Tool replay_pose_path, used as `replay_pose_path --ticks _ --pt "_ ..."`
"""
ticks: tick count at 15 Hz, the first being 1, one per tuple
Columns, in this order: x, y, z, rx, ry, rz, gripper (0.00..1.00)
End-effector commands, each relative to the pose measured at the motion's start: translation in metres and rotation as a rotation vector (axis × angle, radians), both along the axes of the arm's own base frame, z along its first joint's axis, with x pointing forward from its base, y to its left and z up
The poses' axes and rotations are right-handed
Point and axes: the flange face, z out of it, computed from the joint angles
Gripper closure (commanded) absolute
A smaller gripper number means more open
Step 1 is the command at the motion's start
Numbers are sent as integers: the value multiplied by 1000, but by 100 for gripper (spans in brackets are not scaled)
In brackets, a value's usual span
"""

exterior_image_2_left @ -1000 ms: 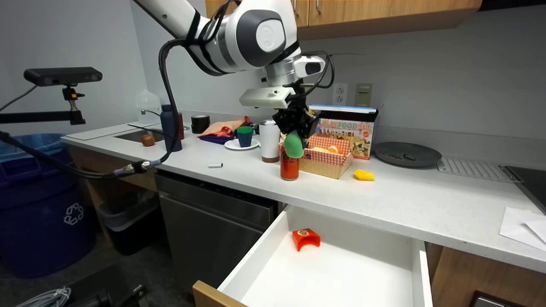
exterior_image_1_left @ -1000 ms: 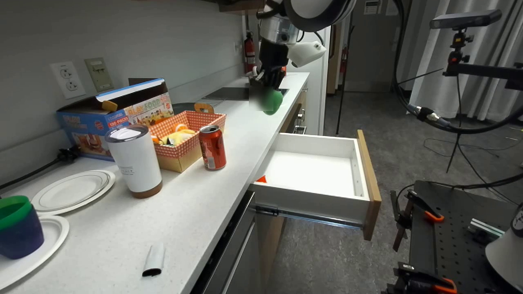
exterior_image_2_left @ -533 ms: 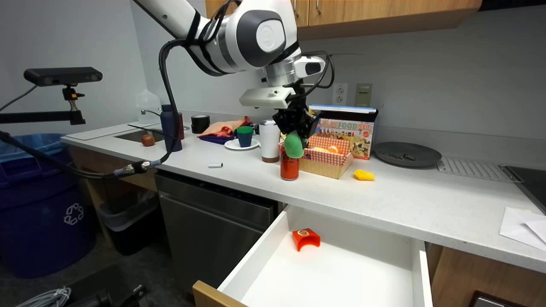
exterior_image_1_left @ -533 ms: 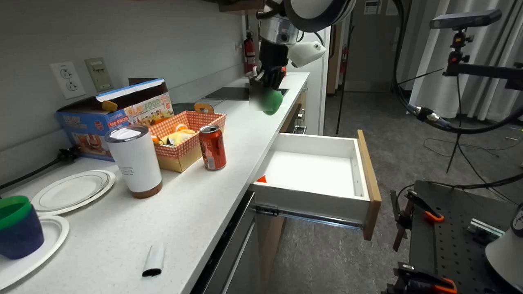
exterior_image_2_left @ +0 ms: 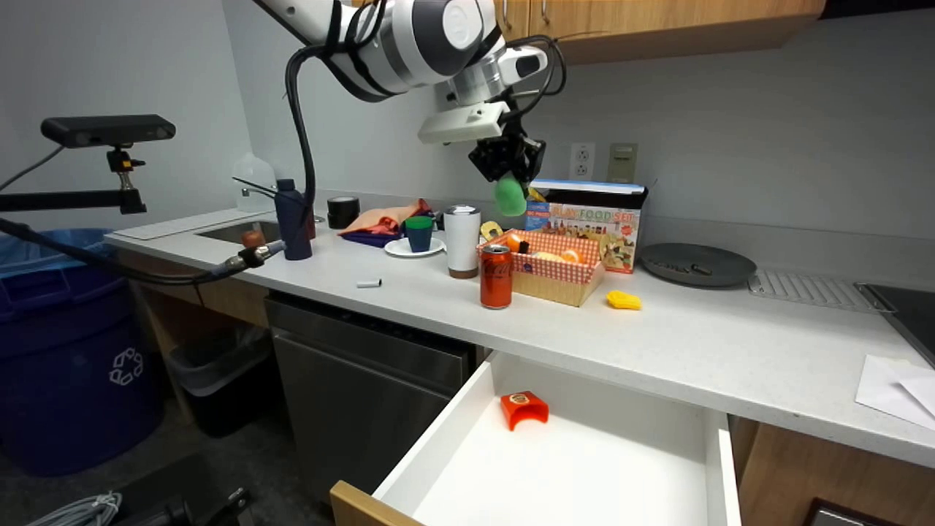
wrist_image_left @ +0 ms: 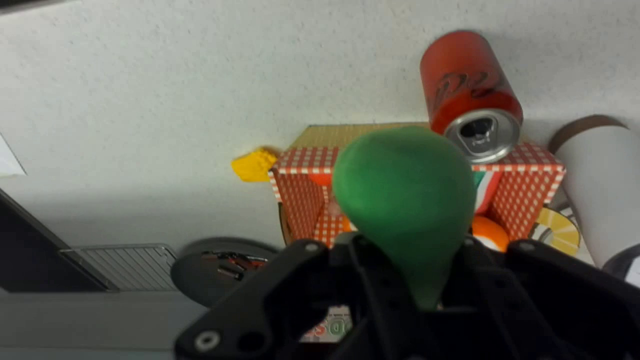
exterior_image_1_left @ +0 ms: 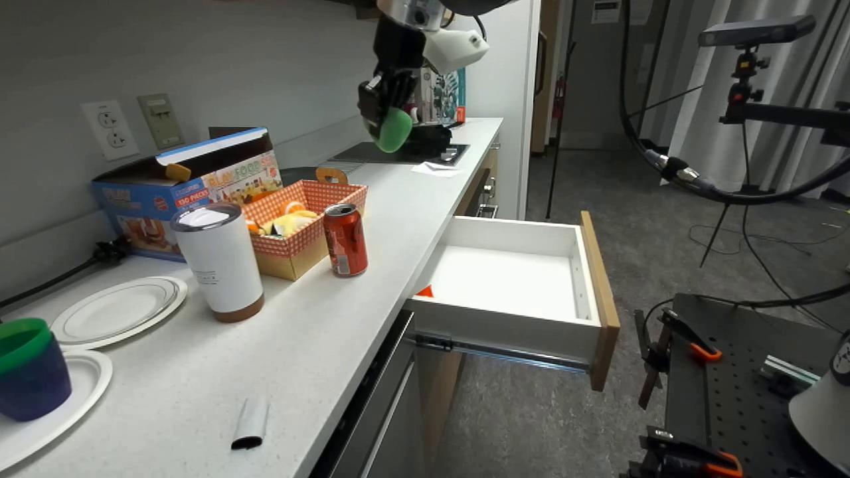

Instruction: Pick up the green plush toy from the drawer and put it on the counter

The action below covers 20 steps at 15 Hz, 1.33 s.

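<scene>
The green plush toy (exterior_image_1_left: 395, 131) is held in the air in my gripper (exterior_image_1_left: 385, 109). It hangs from the fingers in both exterior views (exterior_image_2_left: 510, 196). In the wrist view the fingers (wrist_image_left: 414, 245) are shut on the narrow end of the toy (wrist_image_left: 405, 185), with its round end sticking out past the tips. The gripper (exterior_image_2_left: 509, 169) is above the pale counter (exterior_image_2_left: 694, 343), over the checkered basket and soda can. The drawer (exterior_image_2_left: 592, 475) is pulled open below the counter, with a red piece (exterior_image_2_left: 524, 409) inside.
On the counter stand a red can (exterior_image_2_left: 496, 276), a checkered basket (exterior_image_2_left: 556, 288) of play food, a white tumbler (exterior_image_1_left: 219, 265) and a play food box (exterior_image_2_left: 592, 226). A yellow piece (exterior_image_2_left: 623, 299) lies beside the basket. A dark pan (exterior_image_2_left: 697, 264) is farther along. Cabinets (exterior_image_2_left: 657, 25) hang above.
My gripper has risen with the toy still in it and moved toward the wall. The can, which the toy partly covered in an exterior view, now shows fully. The drawer has not moved.
</scene>
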Motion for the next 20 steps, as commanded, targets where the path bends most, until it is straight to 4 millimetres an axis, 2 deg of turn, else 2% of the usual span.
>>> replay_pose_path --ticks 1,5,8,9,11,13,17,18,20 --pt "51 18 4 7 -55 39 96" --pt "101 28 -14 10 -60 43 96" --pt "132 33 -34 24 -49 37 96" --pt "140 35 -41 25 -46 33 59" --pt "154 38 -50 32 -34 34 51" --pt "161 37 -55 32 -25 36 35" --pt "165 35 -44 40 -30 36 5" --pt "163 35 -39 38 -33 41 1" --pt "158 33 -28 37 -25 42 0"
